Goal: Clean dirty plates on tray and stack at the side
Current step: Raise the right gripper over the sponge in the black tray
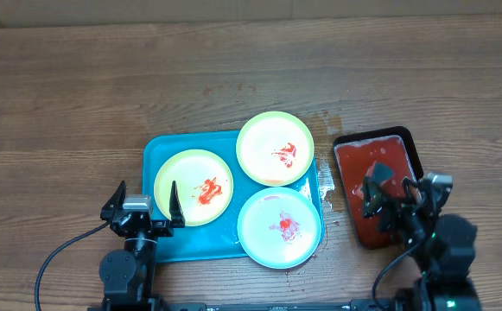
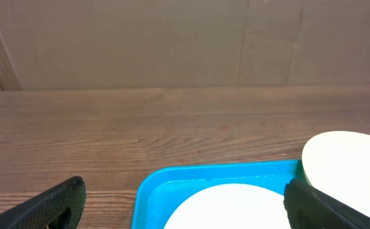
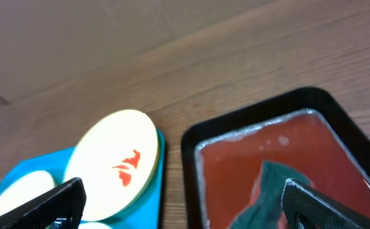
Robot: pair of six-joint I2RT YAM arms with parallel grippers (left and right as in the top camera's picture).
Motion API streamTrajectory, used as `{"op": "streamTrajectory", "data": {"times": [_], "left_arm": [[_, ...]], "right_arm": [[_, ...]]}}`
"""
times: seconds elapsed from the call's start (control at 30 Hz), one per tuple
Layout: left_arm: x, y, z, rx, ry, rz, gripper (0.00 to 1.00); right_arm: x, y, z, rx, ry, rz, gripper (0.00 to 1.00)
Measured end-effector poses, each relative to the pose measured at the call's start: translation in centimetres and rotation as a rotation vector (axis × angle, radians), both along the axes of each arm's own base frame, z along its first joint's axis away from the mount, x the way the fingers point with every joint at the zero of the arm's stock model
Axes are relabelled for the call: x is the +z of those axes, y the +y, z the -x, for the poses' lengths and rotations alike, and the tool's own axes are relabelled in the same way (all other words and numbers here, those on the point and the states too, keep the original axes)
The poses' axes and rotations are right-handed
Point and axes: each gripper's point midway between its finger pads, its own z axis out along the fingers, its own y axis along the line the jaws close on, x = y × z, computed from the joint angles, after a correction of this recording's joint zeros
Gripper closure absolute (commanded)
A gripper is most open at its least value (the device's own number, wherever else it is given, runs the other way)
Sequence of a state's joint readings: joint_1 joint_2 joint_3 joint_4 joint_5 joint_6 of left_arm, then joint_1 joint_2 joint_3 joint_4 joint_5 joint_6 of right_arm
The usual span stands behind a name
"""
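Observation:
The turquoise tray [image 1: 158, 154] holds three plates with red smears: a yellow-green plate [image 1: 197, 171] at left, a pale green plate [image 1: 275, 148] at back right, and a pale blue plate [image 1: 279, 226] at front right, overhanging the rim. My left gripper [image 1: 145, 207] is open and empty over the tray's front left, its right finger above the yellow-green plate [image 2: 235, 207]. My right gripper [image 1: 402, 194] is open over the black tray. The pale green plate also shows in the left wrist view [image 2: 347, 159] and the right wrist view [image 3: 111, 165].
A smaller black tray [image 1: 410, 138] with red liquid [image 3: 248, 165] stands right of the turquoise tray. A dark green cloth [image 3: 270, 187] lies in the liquid by my right finger. Wet spots mark the wood between the trays. Bare wood tabletop [image 1: 104, 78] lies behind and to the left.

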State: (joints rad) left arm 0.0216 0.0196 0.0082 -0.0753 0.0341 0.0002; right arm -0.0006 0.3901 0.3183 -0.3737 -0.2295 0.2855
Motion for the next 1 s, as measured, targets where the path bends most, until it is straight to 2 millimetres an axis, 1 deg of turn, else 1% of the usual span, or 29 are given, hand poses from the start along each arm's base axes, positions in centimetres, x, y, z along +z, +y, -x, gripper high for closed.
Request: {"op": "streamTrajectory", "data": {"times": [0.07,0.17,0.23,0.33,0.4,0.47,0.57,0.6,0.73,0.8,0.87,1.0], "left_arm": [[0.0,0.0,0.0,0.000,0.000,0.000,0.00],[0.0,0.0,0.0,0.000,0.000,0.000,0.01],[0.0,0.0,0.0,0.000,0.000,0.000,0.00],[0.0,0.0,0.0,0.000,0.001,0.000,0.00],[0.0,0.0,0.0,0.000,0.001,0.000,0.01],[0.0,0.0,0.0,0.000,0.000,0.000,0.00],[0.0,0.0,0.0,0.000,0.001,0.000,0.00],[0.0,0.0,0.0,0.000,0.001,0.000,0.00],[0.0,0.0,0.0,0.000,0.001,0.000,0.01],[0.0,0.0,0.0,0.000,0.001,0.000,0.01],[0.0,0.0,0.0,0.000,0.001,0.000,0.01],[0.0,0.0,0.0,0.000,0.001,0.000,0.01]], "right_arm": [[1.2,0.5,-0.3,0.025,0.054,-0.012,0.00],[2.0,1.5,-0.6,0.079,0.176,-0.042,0.00],[1.9,2.0,-0.5,0.105,0.280,-0.063,0.00],[1.5,2.6,-0.3,0.128,0.508,-0.094,0.00],[1.4,2.7,-0.1,0.138,0.603,-0.095,0.00],[1.0,2.7,0.4,0.149,0.749,-0.091,0.00],[0.2,1.6,0.2,0.117,0.910,-0.031,0.00],[-0.2,1.1,0.1,0.101,0.936,-0.007,0.00],[-2.8,-2.1,-0.8,-0.011,1.030,0.157,0.00],[-3.7,-3.5,-1.6,-0.059,1.040,0.229,0.00],[-4.1,-4.0,-2.2,-0.075,1.032,0.254,0.00],[-4.1,-4.0,-3.1,-0.073,0.999,0.251,0.00]]}}
